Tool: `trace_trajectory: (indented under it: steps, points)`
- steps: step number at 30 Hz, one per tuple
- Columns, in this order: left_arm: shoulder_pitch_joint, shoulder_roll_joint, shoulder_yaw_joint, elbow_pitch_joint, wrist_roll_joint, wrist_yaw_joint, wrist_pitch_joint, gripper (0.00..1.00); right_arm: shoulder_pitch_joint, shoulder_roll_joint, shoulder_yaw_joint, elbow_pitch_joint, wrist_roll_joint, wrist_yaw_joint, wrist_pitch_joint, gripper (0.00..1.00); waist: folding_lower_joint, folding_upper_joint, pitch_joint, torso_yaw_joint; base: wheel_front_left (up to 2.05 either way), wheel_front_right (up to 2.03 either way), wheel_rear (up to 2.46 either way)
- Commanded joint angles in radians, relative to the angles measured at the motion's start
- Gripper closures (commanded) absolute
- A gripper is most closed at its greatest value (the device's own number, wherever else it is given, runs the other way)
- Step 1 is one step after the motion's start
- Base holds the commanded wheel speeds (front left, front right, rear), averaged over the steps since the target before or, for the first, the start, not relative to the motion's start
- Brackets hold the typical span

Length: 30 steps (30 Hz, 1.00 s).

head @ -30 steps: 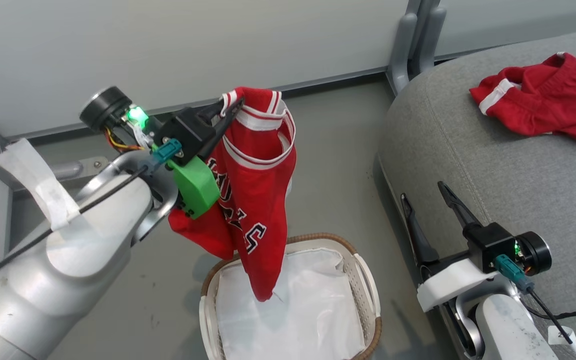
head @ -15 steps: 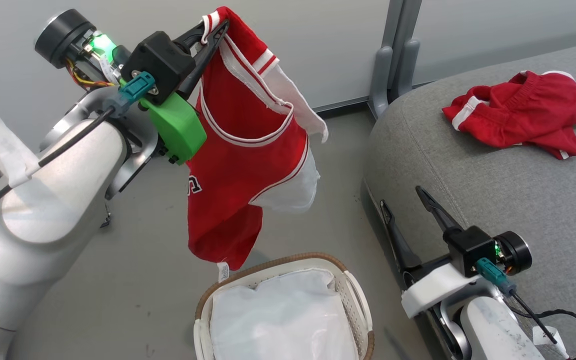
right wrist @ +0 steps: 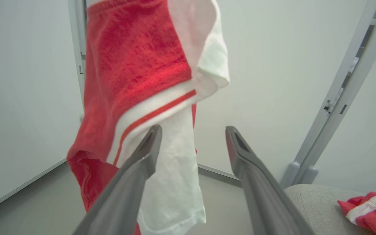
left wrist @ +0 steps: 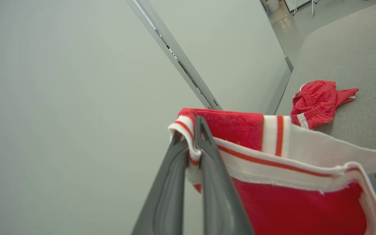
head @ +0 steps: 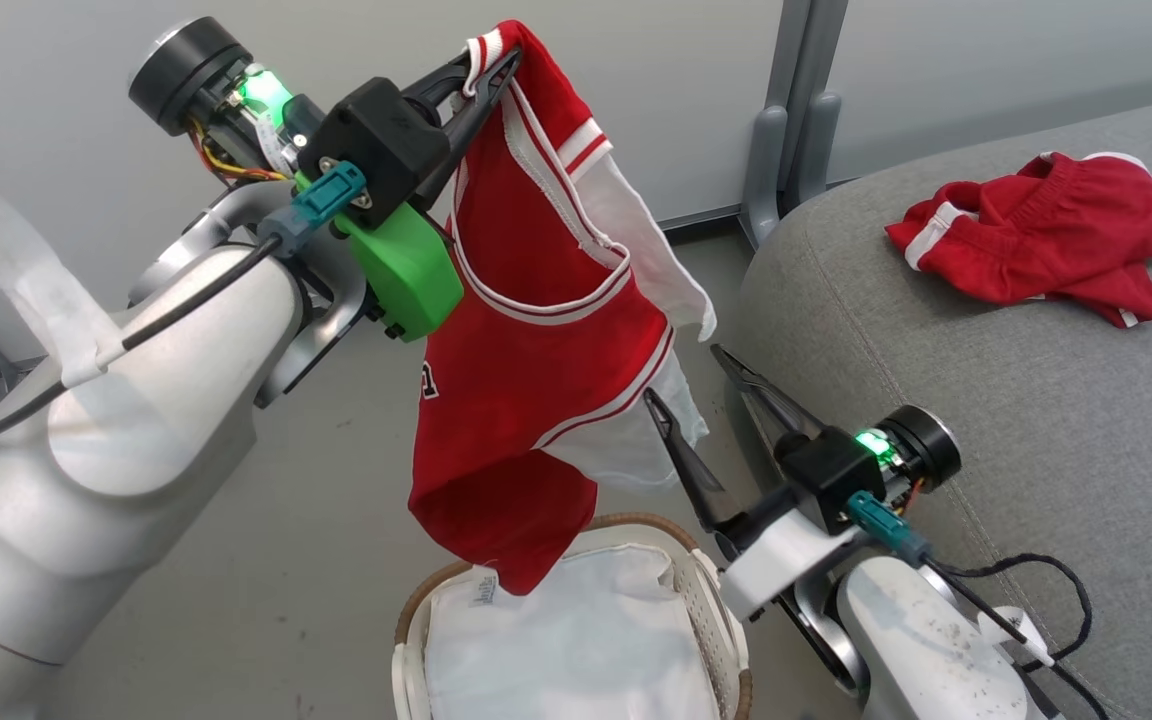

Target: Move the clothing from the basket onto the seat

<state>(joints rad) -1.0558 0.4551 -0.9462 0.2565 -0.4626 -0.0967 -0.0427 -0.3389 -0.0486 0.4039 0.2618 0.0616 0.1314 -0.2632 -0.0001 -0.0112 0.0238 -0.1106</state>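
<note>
Risen toward the red jersey [head: 536, 350] that the left hand [head: 494, 62] pinches by its trim above the basket [head: 712, 600], the right hand [head: 682, 370] gapes wide; mid-transfer, the jersey likely next needs swinging over onto the seat [head: 986, 420].

Red jersey [head: 536, 340] matt knit cloth; basket [head: 711, 600] perforated plastic, woven rim

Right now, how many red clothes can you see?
2. One red jersey hangs from the left gripper above the basket. One crumpled red garment lies on the grey sofa cushion. The basket's near part is out of frame, so another might hide there.
</note>
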Motion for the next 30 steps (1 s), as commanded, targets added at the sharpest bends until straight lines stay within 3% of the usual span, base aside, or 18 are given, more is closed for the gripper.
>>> trace_trajectory:
  steps: [1, 15, 27, 28, 29, 30]
  points:
    - [-0.008, -0.006, -0.003, -0.009, 0.008, 0.006, -0.007, 1.0, -0.027, -0.004, 0.021, 0.013, -0.002, -0.001, -0.002, 0.0, 0.0001, 0.0112, -0.003, 0.004, 0.0, 0.0, 0.0]
    - [-0.006, -0.035, -0.034, -0.029, 0.0, 0.004, -0.012, 1.0, -0.241, -0.003, 0.144, 0.123, 0.025, -0.001, -0.002, 0.0, 0.0001, 0.0112, -0.014, 0.02, 0.0, 0.0, 0.0]
    - [-0.005, -0.05, -0.058, -0.025, -0.013, -0.005, -0.013, 1.0, -0.336, -0.004, 0.213, 0.164, 0.048, -0.001, -0.002, 0.0, 0.0001, 0.0112, -0.012, 0.032, 0.0, 0.0, 0.0]
    - [-0.005, -0.051, -0.059, -0.024, -0.013, -0.003, -0.014, 1.0, -0.343, -0.004, 0.217, 0.172, 0.05, -0.001, -0.002, 0.15, 0.0001, 0.0112, -0.011, 0.033, 0.0, 0.0, 0.0]
    - [-0.005, -0.053, -0.06, -0.022, -0.013, -0.004, -0.014, 1.0, -0.353, -0.004, 0.22, 0.18, 0.053, -0.001, -0.002, 0.67, 0.0001, 0.0112, -0.011, 0.034, 0.0, 0.0, 0.0]
    - [-0.005, -0.054, -0.061, -0.022, -0.016, -0.004, -0.016, 1.0, -0.357, -0.003, 0.222, 0.186, 0.057, -0.001, -0.002, 0.82, 0.0001, 0.0112, -0.01, 0.034, 0.0, 0.0, 0.0]
